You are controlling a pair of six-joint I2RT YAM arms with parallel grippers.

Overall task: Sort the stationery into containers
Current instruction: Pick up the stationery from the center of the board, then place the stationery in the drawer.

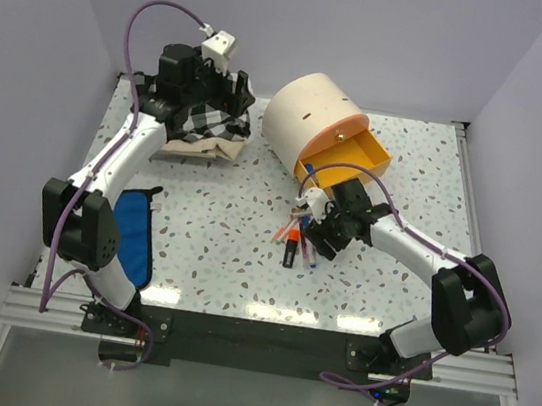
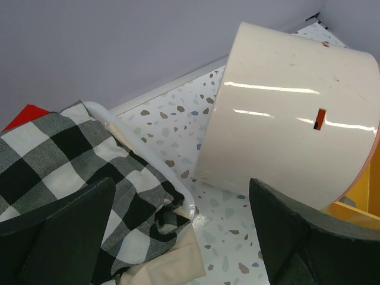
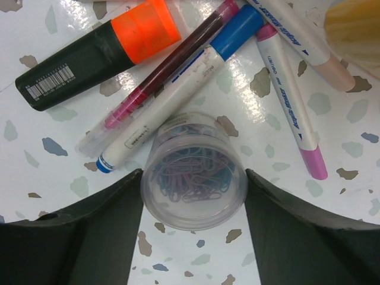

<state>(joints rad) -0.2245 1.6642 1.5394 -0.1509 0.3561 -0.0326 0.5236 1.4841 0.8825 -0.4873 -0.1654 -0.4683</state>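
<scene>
The cream drum cabinet [image 1: 308, 117] stands at the back with one orange drawer [image 1: 363, 157] pulled open. My right gripper [image 1: 322, 233] is low over the stationery pile [image 1: 295, 245], just in front of that drawer. In the right wrist view it [image 3: 193, 176] is closing on the clear round pot [image 3: 193, 184], which holds paper clips and stands on the table. Beyond the pot lie an orange highlighter [image 3: 95, 53], a pink pen [image 3: 155, 72], a blue-capped pen [image 3: 178, 83] and pink-tipped markers [image 3: 291, 101]. My left gripper [image 2: 181, 184] is open and empty between the checked cloth [image 2: 71, 160] and the cabinet [image 2: 285, 119].
The checked cloth pile [image 1: 201, 123] lies on beige fabric at the back left. A blue cloth [image 1: 135, 234] lies by the left arm's base. A yellow ribbed edge [image 3: 356, 29] shows at the top right of the right wrist view. White walls close in the table.
</scene>
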